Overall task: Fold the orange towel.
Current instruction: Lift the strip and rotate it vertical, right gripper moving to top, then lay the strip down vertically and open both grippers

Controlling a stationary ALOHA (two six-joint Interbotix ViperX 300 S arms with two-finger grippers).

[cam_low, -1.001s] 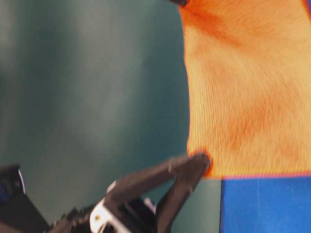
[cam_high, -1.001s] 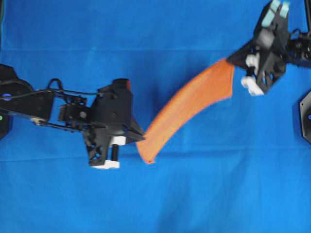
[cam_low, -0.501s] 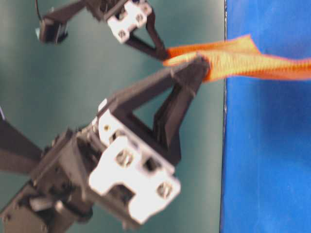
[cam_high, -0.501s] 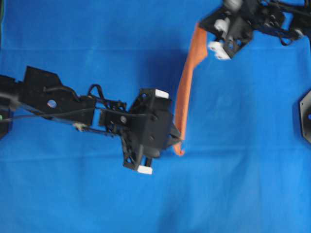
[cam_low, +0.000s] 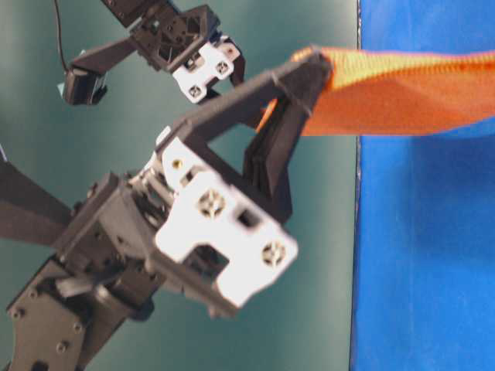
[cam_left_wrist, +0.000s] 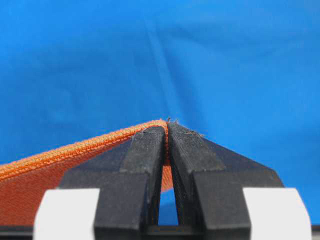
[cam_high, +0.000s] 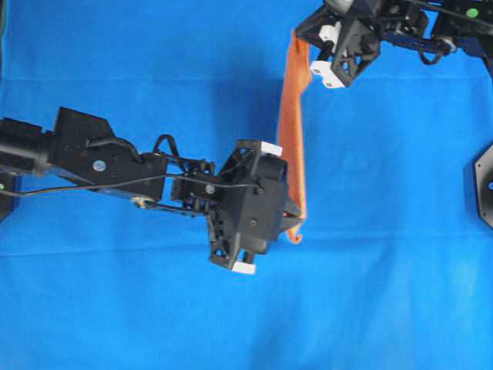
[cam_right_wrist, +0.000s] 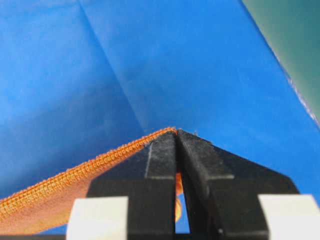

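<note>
The orange towel (cam_high: 291, 135) hangs stretched in the air between both grippers, seen edge-on as a narrow strip running from top to lower middle of the overhead view. My left gripper (cam_high: 295, 217) is shut on its near corner; the hem (cam_left_wrist: 90, 145) shows at the fingertips in the left wrist view. My right gripper (cam_high: 302, 40) is shut on the far corner, with the hem (cam_right_wrist: 100, 162) running off to the left in the right wrist view. In the table-level view the towel (cam_low: 402, 93) spans to the right from the left gripper (cam_low: 313, 73).
The large blue sheet (cam_high: 385, 270) covers the whole table. A black arm base (cam_high: 485, 181) sits at the right edge. The left arm's links (cam_high: 92, 158) stretch across the left half. In the table-level view the sheet's edge (cam_low: 357, 232) meets a green background.
Both grippers moved with the towel: the left one to the right, the right one up and to the left. The towel turned from a slanted band to a near-vertical edge-on strip.
</note>
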